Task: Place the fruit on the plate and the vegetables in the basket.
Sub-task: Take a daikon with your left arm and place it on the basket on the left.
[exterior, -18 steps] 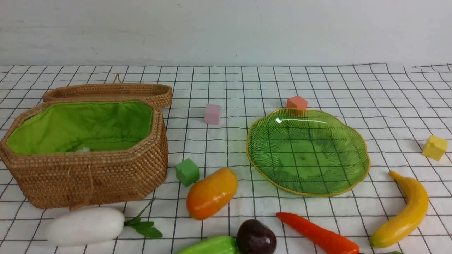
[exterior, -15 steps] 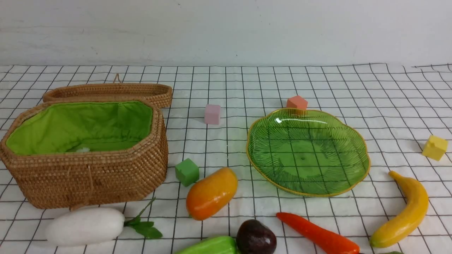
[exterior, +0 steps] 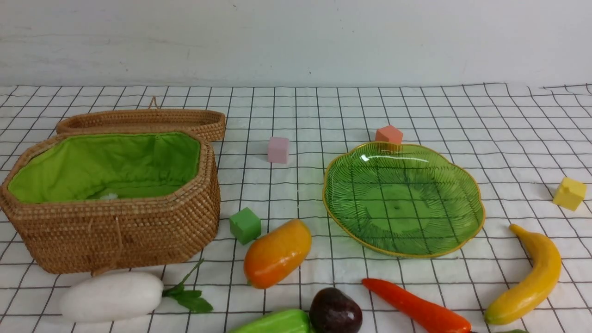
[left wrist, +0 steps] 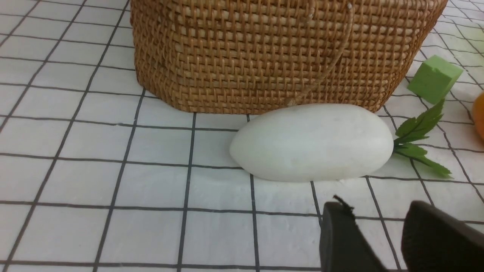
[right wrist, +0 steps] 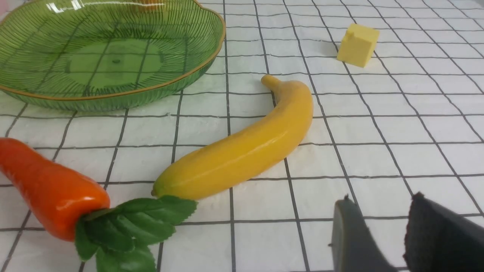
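In the front view the wicker basket (exterior: pixel 115 231) with green lining stands open at the left, and the green glass plate (exterior: pixel 462 185) lies bare at the right. The mango (exterior: pixel 276 253), purple fruit (exterior: pixel 335 312), banana (exterior: pixel 532 277), white radish (exterior: pixel 111 296), light green vegetable (exterior: pixel 277 323) and carrot (exterior: pixel 416 307) lie on the cloth along the near edge. My left gripper (left wrist: pixel 378 211) is open and empty just short of the radish (left wrist: pixel 314 141). My right gripper (right wrist: pixel 378 206) is open and empty near the banana (right wrist: pixel 242 151), carrot (right wrist: pixel 49 189) and plate (right wrist: pixel 181 81).
The basket lid (exterior: pixel 143 121) lies behind the basket. Foam cubes sit about: green (exterior: pixel 244 225), pink (exterior: pixel 278 150), orange (exterior: pixel 389 134) behind the plate, yellow (exterior: pixel 569 194) at the right. A wall closes the far side of the checked cloth.
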Controlling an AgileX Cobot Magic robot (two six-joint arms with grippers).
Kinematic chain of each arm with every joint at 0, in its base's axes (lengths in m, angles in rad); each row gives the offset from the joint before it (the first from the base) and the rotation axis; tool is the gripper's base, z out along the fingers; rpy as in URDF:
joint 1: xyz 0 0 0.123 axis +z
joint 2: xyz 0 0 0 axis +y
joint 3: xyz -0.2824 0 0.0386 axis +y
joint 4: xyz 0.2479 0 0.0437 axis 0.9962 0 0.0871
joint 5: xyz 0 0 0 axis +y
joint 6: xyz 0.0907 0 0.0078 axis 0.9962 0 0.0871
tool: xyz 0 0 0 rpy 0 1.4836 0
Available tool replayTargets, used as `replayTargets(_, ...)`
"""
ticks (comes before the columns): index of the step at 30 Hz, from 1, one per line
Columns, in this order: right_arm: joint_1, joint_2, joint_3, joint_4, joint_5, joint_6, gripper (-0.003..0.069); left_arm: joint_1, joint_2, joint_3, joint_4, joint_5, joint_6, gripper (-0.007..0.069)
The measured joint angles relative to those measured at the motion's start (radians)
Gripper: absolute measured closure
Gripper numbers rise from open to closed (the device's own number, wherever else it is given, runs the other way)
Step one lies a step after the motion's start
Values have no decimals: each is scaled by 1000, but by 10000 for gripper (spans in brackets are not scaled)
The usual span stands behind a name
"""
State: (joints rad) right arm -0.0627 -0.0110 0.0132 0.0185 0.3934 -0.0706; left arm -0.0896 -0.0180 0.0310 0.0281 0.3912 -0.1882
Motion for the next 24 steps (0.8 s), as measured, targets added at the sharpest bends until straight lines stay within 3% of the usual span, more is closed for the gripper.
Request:
replayTargets(20, 0, 0, 0, 0, 0, 0, 414, 0, 0, 0, 0, -1, 0, 386)
replayTargets(24, 0, 0, 0, 0, 0, 0, 414, 0, 0, 0, -28, -63, 0, 386)
